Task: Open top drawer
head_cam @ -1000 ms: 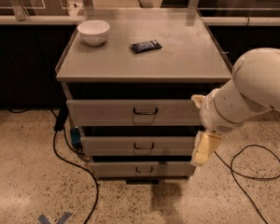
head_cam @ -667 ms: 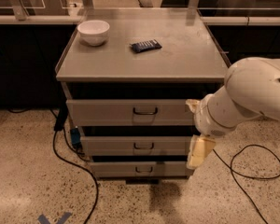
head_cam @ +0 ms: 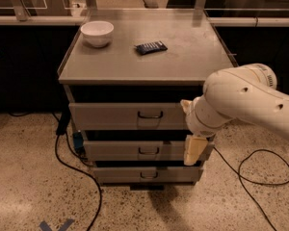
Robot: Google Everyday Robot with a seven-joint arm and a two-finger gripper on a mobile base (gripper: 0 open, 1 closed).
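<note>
The top drawer [head_cam: 120, 116] is the widest light grey front under the cabinet top, with a small dark wire handle [head_cam: 150, 114] mid-front. Its front stands close under the top, and no tray shows. My gripper [head_cam: 191, 146] hangs at the end of the white arm [head_cam: 241, 102], in front of the drawers' right end. It is to the right of the handle, a little below it, and apart from it. The arm hides the right end of the top drawer front.
Two narrower grey drawers [head_cam: 135, 150] [head_cam: 144, 173] sit below. On the cabinet top [head_cam: 183, 57] are a white bowl [head_cam: 97, 32] and a dark packet [head_cam: 151, 47]. Black cables [head_cam: 74, 165] [head_cam: 260, 177] lie on the speckled floor on both sides. Dark counters stand behind.
My arm and gripper have moved left, from beside the cabinet's right edge to in front of the drawers' right end. The drawers have not moved.
</note>
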